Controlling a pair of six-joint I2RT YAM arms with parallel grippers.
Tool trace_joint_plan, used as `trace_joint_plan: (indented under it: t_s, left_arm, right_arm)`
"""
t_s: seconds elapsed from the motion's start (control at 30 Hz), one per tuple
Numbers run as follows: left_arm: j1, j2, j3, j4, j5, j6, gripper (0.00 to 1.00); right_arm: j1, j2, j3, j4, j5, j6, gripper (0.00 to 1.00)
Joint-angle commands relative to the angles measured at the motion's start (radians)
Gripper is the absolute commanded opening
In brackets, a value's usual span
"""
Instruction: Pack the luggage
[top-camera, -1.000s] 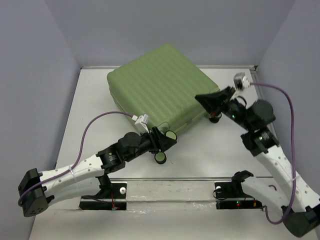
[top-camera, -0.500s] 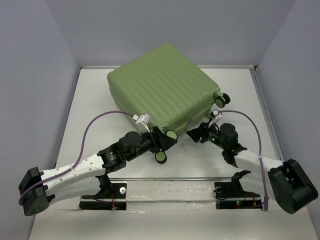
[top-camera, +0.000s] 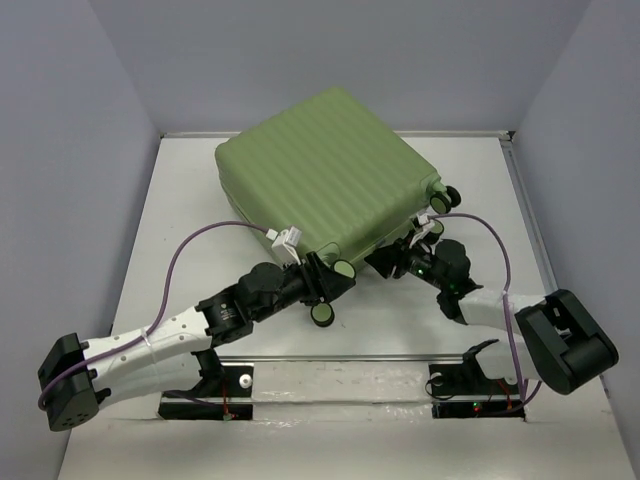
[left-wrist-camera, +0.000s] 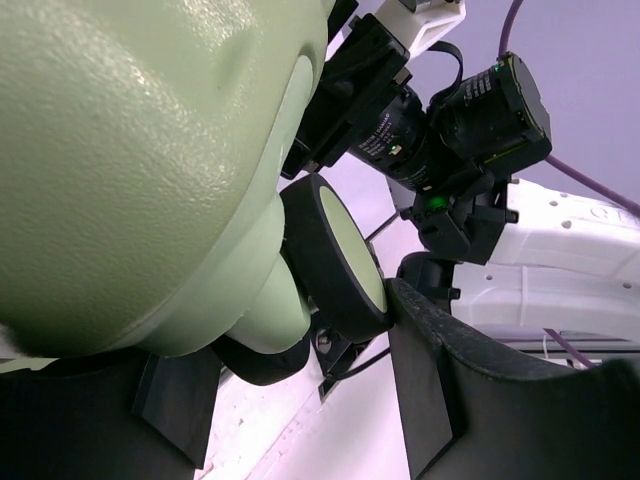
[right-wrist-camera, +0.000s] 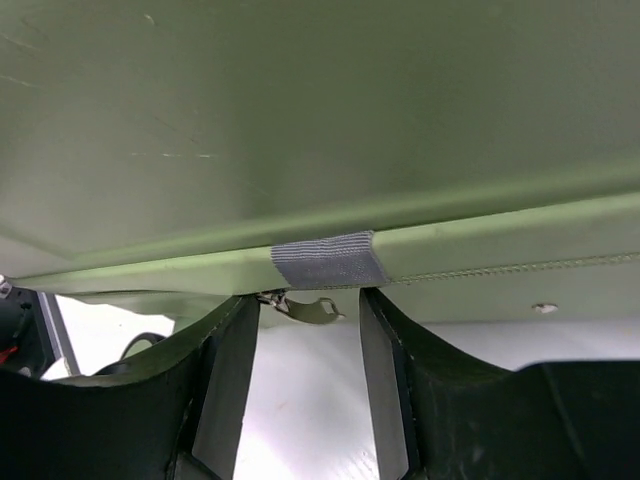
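Observation:
The luggage (top-camera: 325, 175), a closed light-green ribbed suitcase, lies flat at the back middle of the table. My left gripper (top-camera: 333, 278) is at its near corner, shut on a black wheel with a green hub (left-wrist-camera: 340, 255). One finger (left-wrist-camera: 440, 370) presses the wheel's rim. My right gripper (top-camera: 380, 262) is low at the suitcase's near edge and stands open. In the right wrist view the right gripper (right-wrist-camera: 308, 300) brackets a metal zipper pull (right-wrist-camera: 305, 309) under a grey fabric tab (right-wrist-camera: 328, 260), without touching it.
Another wheel (top-camera: 445, 198) sticks out at the suitcase's right corner, and one (top-camera: 322, 314) rests on the table below my left gripper. Grey walls close in the white table (top-camera: 180, 200) on three sides. A metal rail (top-camera: 340, 357) runs along the front.
My right arm swung down from the suitcase's right corner to its near edge, and its gripper went from shut to open. The left arm and the suitcase stayed still.

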Motion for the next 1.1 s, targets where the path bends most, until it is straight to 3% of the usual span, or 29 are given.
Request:
trace_joint_plan:
  t_s: [0.0, 0.1, 0.17, 0.3, 0.4, 0.63, 0.77, 0.93, 1.07]
  left_arm:
    - [-0.01, 0.005, 0.079, 0.203, 0.051, 0.175, 0.06]
    - [-0.01, 0.008, 0.079, 0.203, 0.052, 0.172, 0.06]
    - [-0.01, 0.008, 0.08, 0.203, 0.052, 0.172, 0.06]
    - [-0.01, 0.009, 0.083, 0.203, 0.051, 0.174, 0.06]
    - [-0.009, 0.026, 0.108, 0.205, 0.049, 0.18, 0.06]
    - [0.048, 0.134, 0.33, 0.188, 0.108, 0.23, 0.06]
    - [0.059, 0.221, 0.444, 0.19, 0.135, 0.233, 0.06]
    - [0.059, 0.298, 0.522, 0.225, 0.154, 0.188, 0.06]
    - [0.057, 0.325, 0.519, 0.291, 0.187, 0.118, 0.06]
  right_arm:
    - [0.019, 0.025, 0.071, 0.092, -0.023, -0.036, 0.48]
    - [0.029, 0.046, 0.083, 0.102, -0.018, -0.036, 0.43]
    - [0.04, 0.063, 0.088, 0.116, 0.002, -0.035, 0.27]
    - [0.055, 0.046, 0.062, 0.165, 0.04, -0.015, 0.07]
    - [0.12, -0.003, 0.04, 0.148, 0.092, -0.015, 0.07]
    - [0.492, -0.179, -0.058, 0.029, 0.405, 0.003, 0.07]
    - [0.633, -0.21, -0.052, 0.022, 0.558, 0.02, 0.07]
    - [0.839, -0.095, 0.009, 0.174, 0.684, 0.001, 0.07]
    - [0.977, 0.193, 0.136, 0.533, 0.923, -0.108, 0.07]
